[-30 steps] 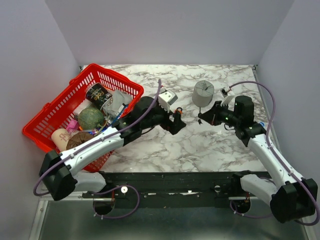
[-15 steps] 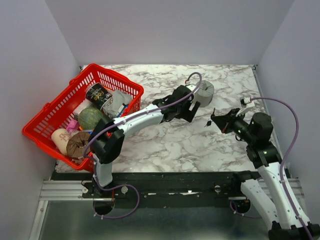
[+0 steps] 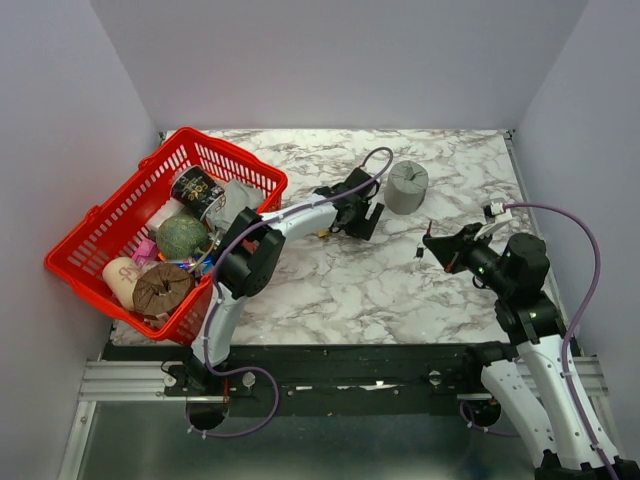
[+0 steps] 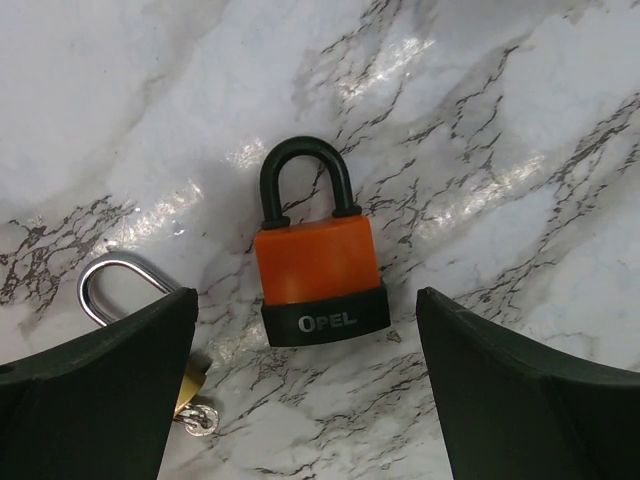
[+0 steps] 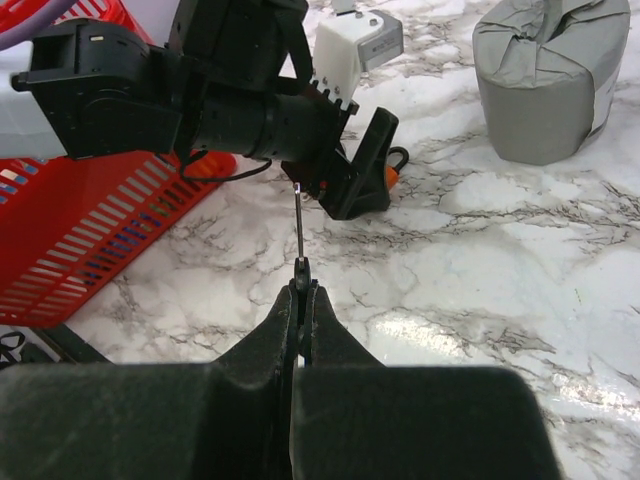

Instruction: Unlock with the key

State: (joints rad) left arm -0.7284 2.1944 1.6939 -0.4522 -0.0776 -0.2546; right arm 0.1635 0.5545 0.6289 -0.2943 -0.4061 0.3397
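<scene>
Right claw [image 5: 303, 292]: clamped shut on key [image 5: 299, 225], blade projecting straight ahead of its tips.
Left claw [image 4: 305, 300]: fingers spread wide, orange padlock [image 4: 318, 262] flat on surface [image 4: 480, 120] between them; brass padlock [image 4: 120, 288] partly behind one finger.

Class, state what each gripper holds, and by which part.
Right gripper pinches the key by its head, blade sticking out. Left gripper holds nothing, open over the orange padlock.

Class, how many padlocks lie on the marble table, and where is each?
2. The orange padlock lies between the left gripper's open fingers; the brass padlock, left of it, partly behind one finger. Others may be hidden.
</scene>
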